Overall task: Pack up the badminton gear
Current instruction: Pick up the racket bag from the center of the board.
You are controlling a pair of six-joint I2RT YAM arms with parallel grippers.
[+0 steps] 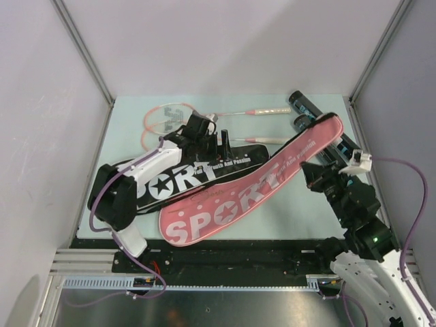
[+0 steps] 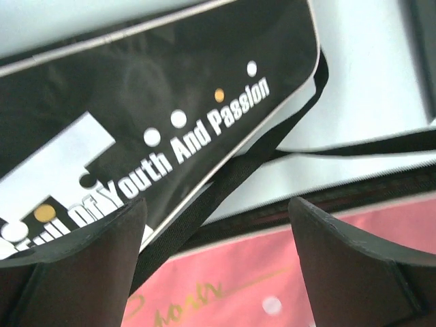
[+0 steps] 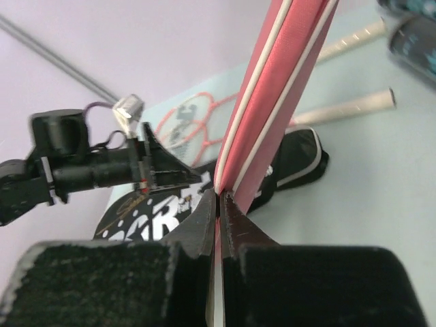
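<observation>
Pinching only the edge of the pink racket cover (image 1: 259,184), the right gripper (image 3: 219,201) may let it slip while the left gripper (image 2: 216,204) hovers open.

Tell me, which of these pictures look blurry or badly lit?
Top view: evenly lit and sharp. Left wrist view: the print on the black cover is slightly soft, the left gripper dark. Right wrist view: the pink cover is crisp, the right gripper blurred up close.

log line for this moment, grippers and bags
left gripper: open, at black bag | right gripper: shut on pink bag edge | rackets, tubes: outside bags
</observation>
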